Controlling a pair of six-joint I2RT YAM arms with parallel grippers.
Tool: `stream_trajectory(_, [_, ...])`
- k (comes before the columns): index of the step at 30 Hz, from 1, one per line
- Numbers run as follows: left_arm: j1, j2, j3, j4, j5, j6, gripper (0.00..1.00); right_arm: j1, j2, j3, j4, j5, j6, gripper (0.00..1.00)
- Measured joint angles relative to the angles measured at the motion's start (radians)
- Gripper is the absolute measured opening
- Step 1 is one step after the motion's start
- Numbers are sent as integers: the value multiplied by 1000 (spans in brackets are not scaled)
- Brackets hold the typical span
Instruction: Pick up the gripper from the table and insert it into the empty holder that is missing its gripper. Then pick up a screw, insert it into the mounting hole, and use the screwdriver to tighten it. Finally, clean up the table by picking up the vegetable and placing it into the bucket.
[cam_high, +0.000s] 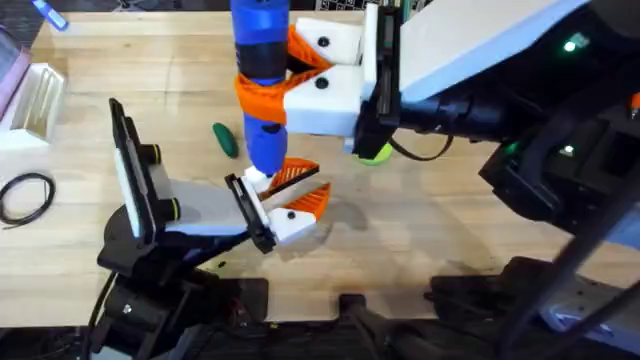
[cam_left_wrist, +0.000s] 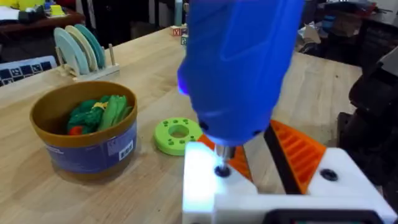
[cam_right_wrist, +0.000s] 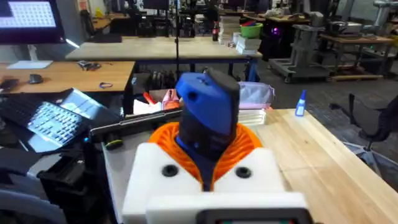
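Wooden table (cam_high: 480, 230) — right pincer (cam_high: 290, 75) clamps screwdriver (cam_high: 262, 60) upright.

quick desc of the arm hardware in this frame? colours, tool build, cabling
Both arms are black with white housings. The left tool has white blocky finger mounts with small dark holes and orange ribbed lattice pads; the right tool is built the same. A black cable loops beside the right arm's wrist, and green indicator lights glow on its upper links.
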Motion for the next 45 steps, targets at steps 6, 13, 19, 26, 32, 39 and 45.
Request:
stream_trajectory(6, [0, 1, 0, -7, -3, -5, 331, -1, 0, 5, 7, -11, 4, 298])
stream_trajectory(13, [2, 2, 0, -7, -24, -9, 332, -10, -4, 45, 23, 9, 8, 372])
stream_trajectory(19, [2, 2, 0, -7, -26, -9, 332, -10, -4, 46, 21, 13, 8, 344])
stream_trajectory(26, [2, 2, 0, -7, -32, -11, 332, -10, -4, 46, 14, 17, 19, 18])
stream_trajectory(32, [2, 2, 0, -6, -34, -11, 332, -10, -4, 46, 27, 17, 20, 21])
stream_trajectory(39, [2, 2, 0, -6, -34, -11, 332, -15, -4, 113, 10, 28, 14, 21])
stream_trajectory(45, [2, 2, 0, -6, -34, -11, 332, -57, -5, 236, -174, 27, -33, 21])
